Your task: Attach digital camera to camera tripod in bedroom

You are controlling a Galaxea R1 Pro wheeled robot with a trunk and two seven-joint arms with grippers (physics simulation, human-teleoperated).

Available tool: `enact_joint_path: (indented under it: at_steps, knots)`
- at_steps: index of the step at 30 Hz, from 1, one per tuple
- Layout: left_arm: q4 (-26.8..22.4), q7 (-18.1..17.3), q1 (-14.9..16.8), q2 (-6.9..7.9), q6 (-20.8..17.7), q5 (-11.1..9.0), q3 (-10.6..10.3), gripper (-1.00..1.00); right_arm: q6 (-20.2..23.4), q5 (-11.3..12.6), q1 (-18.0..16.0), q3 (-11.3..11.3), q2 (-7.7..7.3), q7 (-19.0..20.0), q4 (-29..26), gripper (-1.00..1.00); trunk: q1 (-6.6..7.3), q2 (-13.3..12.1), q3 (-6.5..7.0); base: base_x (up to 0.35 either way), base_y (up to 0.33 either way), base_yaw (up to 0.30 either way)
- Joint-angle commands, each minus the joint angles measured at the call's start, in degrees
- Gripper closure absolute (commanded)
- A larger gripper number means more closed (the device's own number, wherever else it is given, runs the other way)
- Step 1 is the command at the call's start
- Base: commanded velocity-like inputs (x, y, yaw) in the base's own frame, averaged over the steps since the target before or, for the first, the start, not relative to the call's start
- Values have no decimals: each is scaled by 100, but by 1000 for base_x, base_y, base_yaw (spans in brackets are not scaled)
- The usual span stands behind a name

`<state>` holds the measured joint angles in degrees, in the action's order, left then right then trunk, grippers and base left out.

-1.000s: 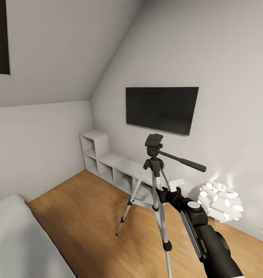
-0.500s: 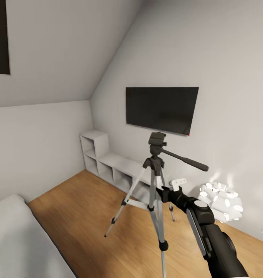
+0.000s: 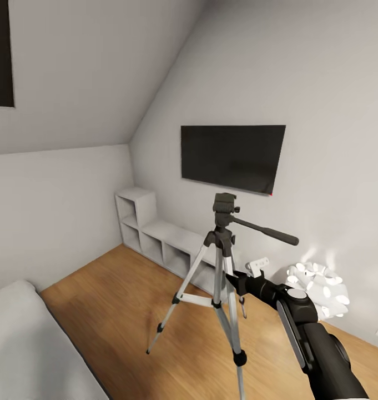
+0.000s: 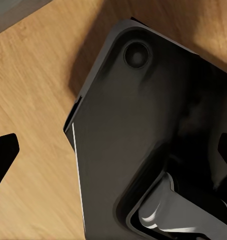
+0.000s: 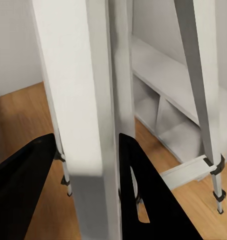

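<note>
The camera tripod (image 3: 222,266) stands on the light wood floor (image 3: 127,311) of the bedroom, in front of the low white cubby shelf (image 3: 155,236) and below the large black wall screen (image 3: 232,157). Its black head (image 3: 225,204) is bare: no digital camera sits on the mounting plate, and the long pan handle (image 3: 265,231) juts out from the head toward the white ball floor lamp (image 3: 317,291).

The right gripper (image 3: 237,282) reaches in from beside the lamp and sits against the tripod's near silver leg, just under the black joint block. In the right wrist view the leg (image 5: 88,115) runs straight between the two black fingers (image 5: 143,195), and the jaws look closed on it or very nearly so, with a finger close on each side of the tube. So the right arm appears to be holding or repositioning the stand rather than mounting anything.

The left wrist view looks down at the floor and a dark curved part of the robot's own body (image 4: 153,130); the fingertips (image 4: 3,155) appear spread at opposite edges of the picture with nothing between them, so those jaws are open and empty.

By this showing, the tripod is in hand and upright, but the attaching itself is not yet done: the camera has yet to be fetched, brought above the tripod head and seated on it.
</note>
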<state>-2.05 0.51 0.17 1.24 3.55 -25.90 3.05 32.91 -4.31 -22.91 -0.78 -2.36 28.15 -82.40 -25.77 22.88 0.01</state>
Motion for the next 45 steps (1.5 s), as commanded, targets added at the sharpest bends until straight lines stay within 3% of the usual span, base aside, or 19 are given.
enact_joint_path:
  at_steps: [1,14,24,45]
  knots:
    - [3,4,1,-1,14,15,29,-100,-13,-14,-3,-1,-5,37,6,100,-2,5,-2,0,0,0]
    - [3,9,1,-1,14,23,27,-100,-206,-195,-3,-15,-54,41,49,100,-2,5,-2,0,-4,0]
    - [3,11,1,-1,14,23,29,-100,-214,-350,-3,-27,-46,22,56,100,-2,5,-2,0,-229,0]
    - [3,11,1,-1,14,16,31,-100,-216,-319,-3,-45,-25,48,90,100,-2,5,-2,-43,-233,0]
